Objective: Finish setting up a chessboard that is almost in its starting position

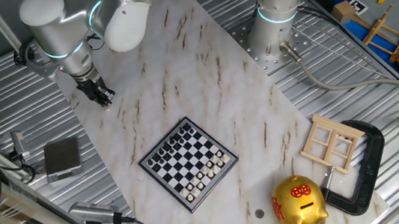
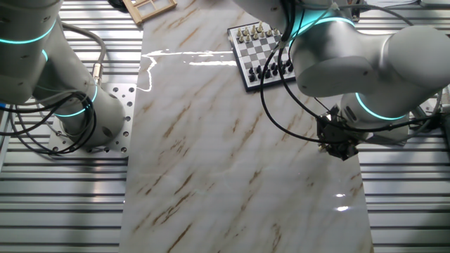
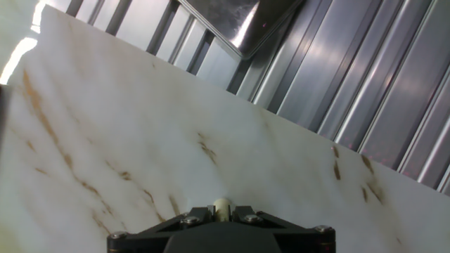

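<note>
The chessboard (image 1: 189, 164) lies at the near middle of the marble slab, with black pieces on its far-left rows and cream pieces on its near-right rows. It also shows in the other fixed view (image 2: 261, 48), partly hidden by the arm. My gripper (image 1: 104, 99) hovers low over the slab's far left edge, well away from the board. In the hand view my gripper (image 3: 221, 211) is shut on a small cream chess piece (image 3: 221, 205), whose rounded top peeks out between the jaws just above the marble.
A grey square box (image 1: 62, 157) sits left of the slab. A golden piggy bank (image 1: 299, 205), a wooden lattice (image 1: 331, 143) and a black clamp (image 1: 364, 168) lie right of the board. A second arm's base (image 1: 274, 36) stands at the back.
</note>
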